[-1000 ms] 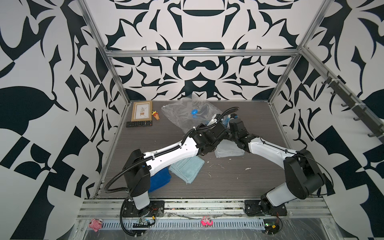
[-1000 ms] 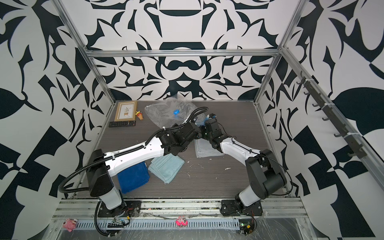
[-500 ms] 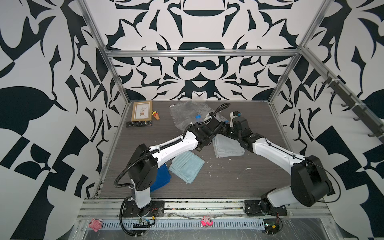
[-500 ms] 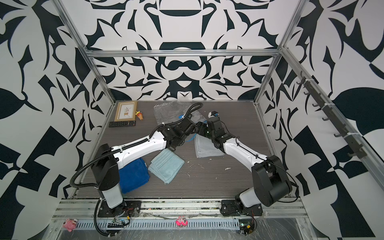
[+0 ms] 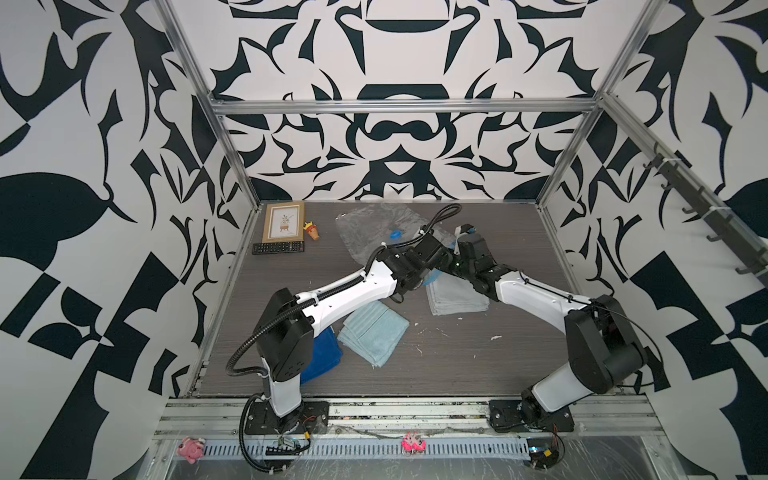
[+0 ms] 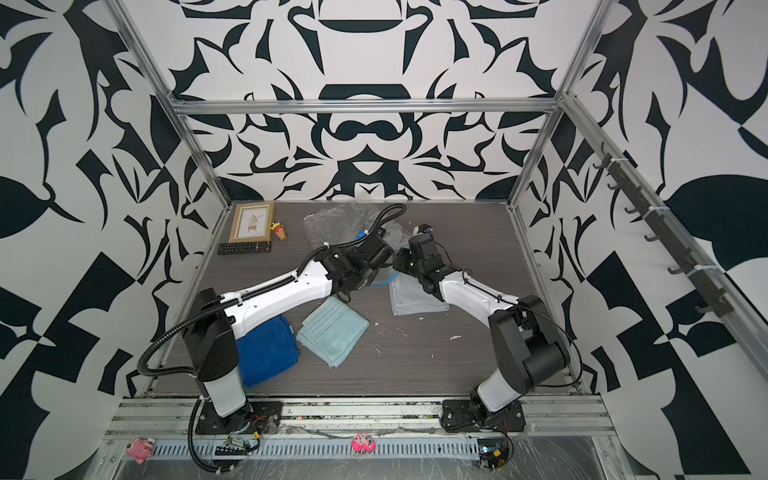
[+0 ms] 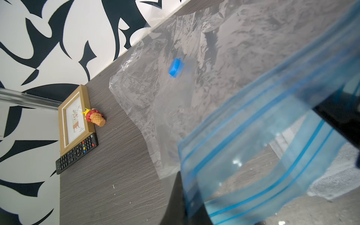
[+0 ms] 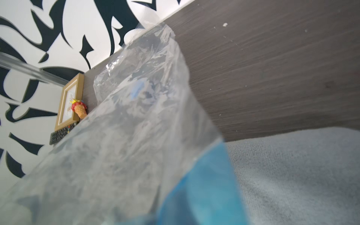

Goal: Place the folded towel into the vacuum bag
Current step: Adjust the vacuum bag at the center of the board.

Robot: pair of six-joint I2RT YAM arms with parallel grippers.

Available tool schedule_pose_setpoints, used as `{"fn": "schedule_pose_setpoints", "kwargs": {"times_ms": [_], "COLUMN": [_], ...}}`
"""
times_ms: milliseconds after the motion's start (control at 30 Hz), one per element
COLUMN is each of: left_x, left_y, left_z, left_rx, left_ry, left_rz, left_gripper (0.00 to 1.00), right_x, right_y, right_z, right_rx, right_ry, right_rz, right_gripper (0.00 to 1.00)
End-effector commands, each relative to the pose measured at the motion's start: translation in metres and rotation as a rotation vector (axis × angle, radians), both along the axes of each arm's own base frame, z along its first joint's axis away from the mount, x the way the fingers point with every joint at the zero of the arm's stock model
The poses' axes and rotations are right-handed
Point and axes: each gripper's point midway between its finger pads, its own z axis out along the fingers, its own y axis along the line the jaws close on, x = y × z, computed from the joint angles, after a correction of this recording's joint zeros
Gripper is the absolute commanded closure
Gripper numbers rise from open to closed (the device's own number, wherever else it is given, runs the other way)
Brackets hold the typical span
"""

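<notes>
Pinched at its mouth by both claws: vacuum bag [image 5: 374, 224], mid-table toward 12 o'clock
Clenched on the blue zip strip [image 7: 272, 146]: left gripper [image 6: 386, 258]; nose to nose with it at its 3 o'clock, right gripper [image 6: 400, 262], jaws closed, apparently on the same strip; clear body trailing toward 11 o'clock, valve cap [image 5: 397, 234] on top; grey folded towel [image 5: 457, 297] flat outside the bag, at 5 o'clock of the mouth, under the right arm

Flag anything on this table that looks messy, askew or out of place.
White scraps litter the table near the grey towel. The light blue towel lies askew, its layers slipped apart. A toy ice-cream cone lies tipped over beside the picture frame. The vacuum bag is crumpled.
</notes>
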Motion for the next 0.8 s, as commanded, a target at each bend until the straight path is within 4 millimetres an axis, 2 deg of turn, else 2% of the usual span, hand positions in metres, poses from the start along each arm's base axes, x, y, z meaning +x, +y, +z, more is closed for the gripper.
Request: {"fn": "schedule_pose_setpoints", "kwargs": {"times_ms": [0, 67, 200, 267, 333, 600, 767], "left_x": [-0.009, -0.012, -0.020, -0.023, -0.026, -0.031, -0.031], "left_y": [0.010, 0.015, 0.026, 0.032, 0.036, 0.036, 0.039], "left_z": [0.006, 0.004, -0.006, -0.017, -0.025, -0.041, -0.044], "left_rx": [0.006, 0.019, 0.045, 0.056, 0.061, 0.049, 0.051], "left_ry": [0.017, 0.022, 0.026, 0.024, 0.028, 0.048, 0.071], "left_rz": [0.009, 0.005, -0.010, -0.017, -0.018, -0.031, -0.044], "left_gripper": [1.00, 0.85, 0.44, 0.30, 0.24, 0.24, 0.38], "right_x": [0.014, 0.014, 0.014, 0.015, 0.015, 0.014, 0.012], "right_y": [0.004, 0.005, 0.010, 0.012, 0.015, 0.019, 0.021], "right_z": [0.045, 0.047, 0.054, 0.060, 0.063, 0.068, 0.071], "right_rx": [0.040, 0.052, 0.095, 0.112, 0.126, 0.139, 0.144], "right_ry": [-0.116, -0.114, -0.113, -0.118, -0.118, -0.117, -0.120], "right_rz": [-0.004, -0.001, 0.005, 0.012, 0.021, 0.038, 0.058], "right_gripper": [1.00, 1.00, 1.00, 1.00, 1.00, 1.00, 1.00]}}
